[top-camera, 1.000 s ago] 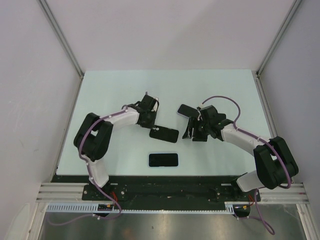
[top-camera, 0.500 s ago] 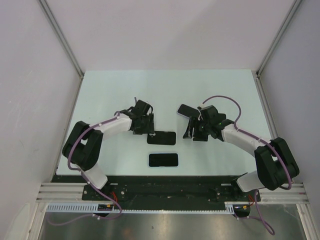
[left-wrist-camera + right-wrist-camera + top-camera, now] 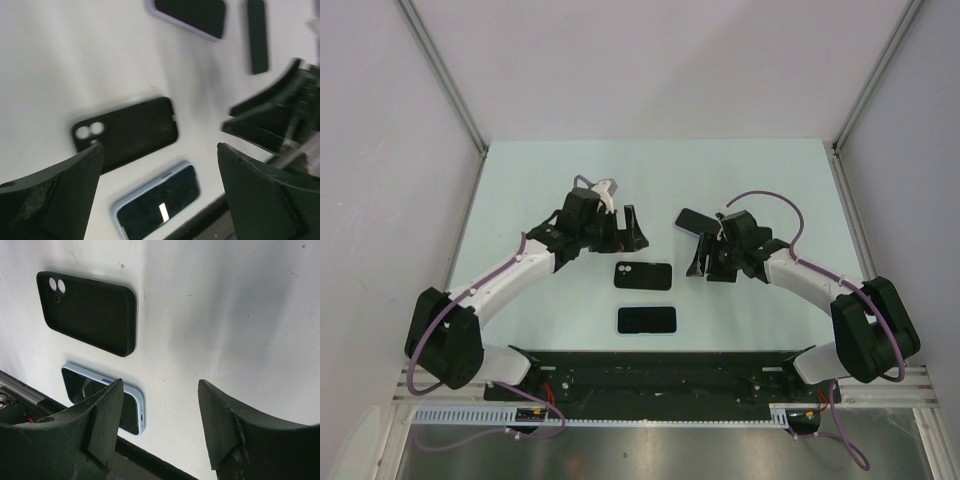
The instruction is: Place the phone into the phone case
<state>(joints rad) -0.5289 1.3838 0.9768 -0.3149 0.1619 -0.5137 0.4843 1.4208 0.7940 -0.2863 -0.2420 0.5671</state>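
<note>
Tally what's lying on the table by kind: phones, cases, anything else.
Black phone case: 1
Phone with pale blue rim: 1
Dark slab with lilac rim, phone or case unclear: 1
Total: 3

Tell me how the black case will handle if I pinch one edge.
The black case looks thin and matte, so it is probably a light, flexible shell that may bend when pinched. Lying flat on the smooth table, it could slide rather than lift. Being flat, it seems unlikely to roll.
</note>
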